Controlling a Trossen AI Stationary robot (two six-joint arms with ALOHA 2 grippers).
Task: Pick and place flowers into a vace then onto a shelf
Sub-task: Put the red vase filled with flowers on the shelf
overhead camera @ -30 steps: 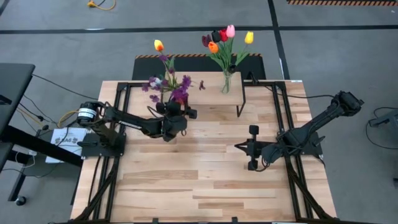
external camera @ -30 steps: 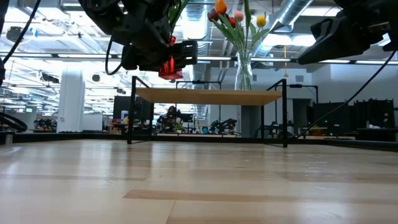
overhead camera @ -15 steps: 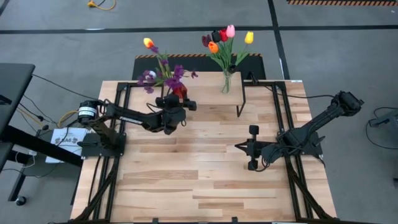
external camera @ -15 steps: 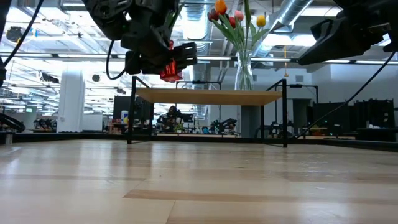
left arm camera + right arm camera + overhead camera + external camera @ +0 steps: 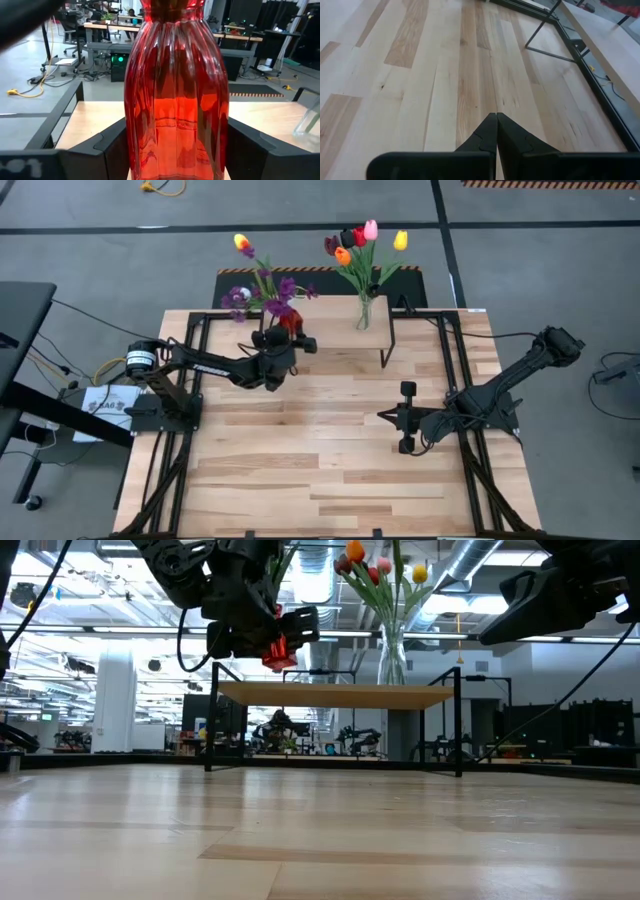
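A red ribbed glass vase (image 5: 175,85) with purple sprigs and a yellow-orange tulip (image 5: 262,288) hangs in my left gripper (image 5: 287,340), above the table by the shelf's left end. In the low view the red vase (image 5: 276,646) is just above the level of the shelf's plank top (image 5: 335,695). A clear vase of tulips (image 5: 363,308) stands by its base on the shelf (image 5: 335,330). My right gripper (image 5: 403,418) hovers shut over the table's right half, holding nothing; its fingertips (image 5: 496,120) meet. My left gripper pinches the red vase's ribbed body (image 5: 135,130) between its two fingers (image 5: 112,150), one on each side. The fingers come in level from the table's near left. The vase stays upright and lifted clear of table and shelf, its flowers standing out above.
The shelf's black legs (image 5: 385,345) stand on the far half of the wooden table (image 5: 320,460). A black metal frame (image 5: 175,470) runs along the table's left and right sides. Papers (image 5: 105,402) lie beside the left arm's base.
My left gripper has carried the red vase toward the table's far edge and the shelf, rising slightly and rolling a little. The flower heads have swung toward the far left. The vase stays clear of the table.
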